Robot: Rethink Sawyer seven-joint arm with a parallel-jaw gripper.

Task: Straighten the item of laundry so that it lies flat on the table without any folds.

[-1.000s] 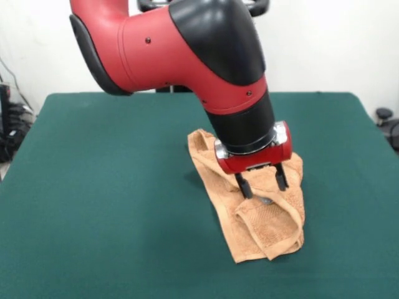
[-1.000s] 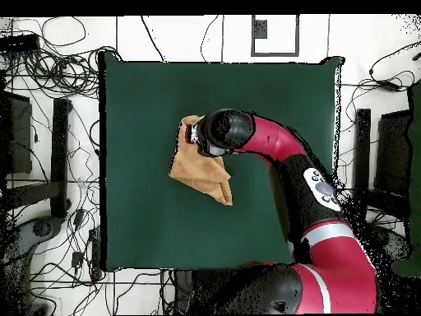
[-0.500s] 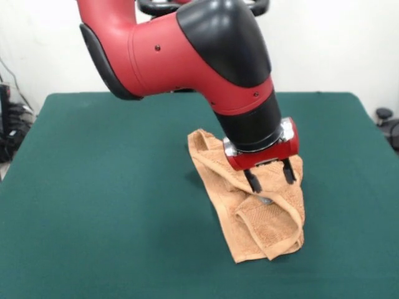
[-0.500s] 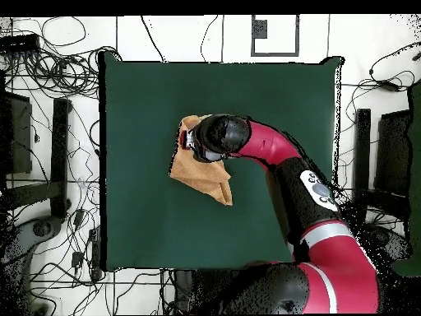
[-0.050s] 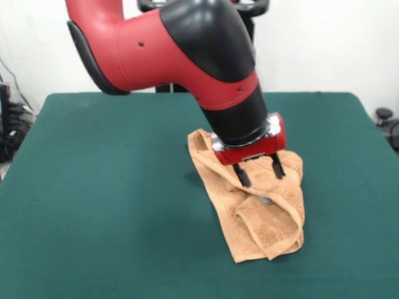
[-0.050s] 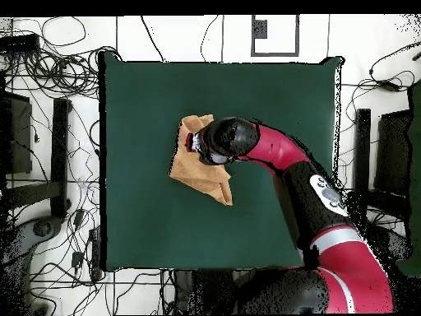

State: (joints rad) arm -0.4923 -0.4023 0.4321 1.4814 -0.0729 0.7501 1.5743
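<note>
Orange-tan terry towel [image 5: 265, 218] lying crumpled and folded over on itself on the dark green table [image 5: 100, 205], right of centre in the front view and slightly left of centre in the overhead view [image 6: 197, 169]. Its lower end forms a doubled flap with a woven border band, while a narrower strip runs toward the upper left.
</note>
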